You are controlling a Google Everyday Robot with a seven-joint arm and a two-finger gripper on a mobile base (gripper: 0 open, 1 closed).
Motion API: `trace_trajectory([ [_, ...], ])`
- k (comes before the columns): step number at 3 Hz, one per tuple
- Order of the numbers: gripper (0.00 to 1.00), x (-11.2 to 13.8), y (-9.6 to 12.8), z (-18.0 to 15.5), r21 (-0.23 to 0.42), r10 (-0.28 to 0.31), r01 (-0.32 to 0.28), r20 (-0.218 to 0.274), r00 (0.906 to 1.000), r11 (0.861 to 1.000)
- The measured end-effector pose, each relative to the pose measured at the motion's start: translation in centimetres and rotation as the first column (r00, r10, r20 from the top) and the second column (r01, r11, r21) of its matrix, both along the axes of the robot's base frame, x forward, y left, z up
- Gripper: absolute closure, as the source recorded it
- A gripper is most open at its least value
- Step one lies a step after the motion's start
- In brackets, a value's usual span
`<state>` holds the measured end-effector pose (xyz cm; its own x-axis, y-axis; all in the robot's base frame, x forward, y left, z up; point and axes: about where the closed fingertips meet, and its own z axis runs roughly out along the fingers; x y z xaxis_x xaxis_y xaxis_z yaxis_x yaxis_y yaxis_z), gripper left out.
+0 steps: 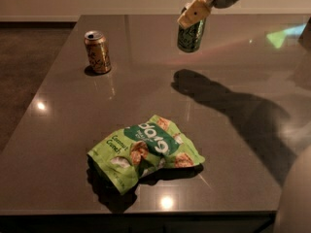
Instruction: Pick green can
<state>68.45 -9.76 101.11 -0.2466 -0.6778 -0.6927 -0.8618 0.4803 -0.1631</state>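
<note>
The green can is slim and dark green with pale scribbled lettering. It hangs in the air above the far right part of the dark table, clear of its surface, with its shadow below on the tabletop. My gripper is shut on the can's top, its tan fingers clamped around the upper part. The white arm reaches in from the top right corner.
An orange-gold can stands upright at the far left of the table. A flat lime-green snack bag lies near the front middle. The robot's pale body fills the lower right corner. Dark floor lies left of the table.
</note>
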Motion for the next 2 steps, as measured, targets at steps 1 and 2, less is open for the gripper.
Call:
trace_trajectory([
  [1,1.00,-0.67,0.61,0.96,-0.001,0.037,-0.037,0.015,0.9992,0.999],
  [2,1.00,-0.72,0.67,1.01,-0.002,0.040,-0.040,0.016,0.9991,0.999],
])
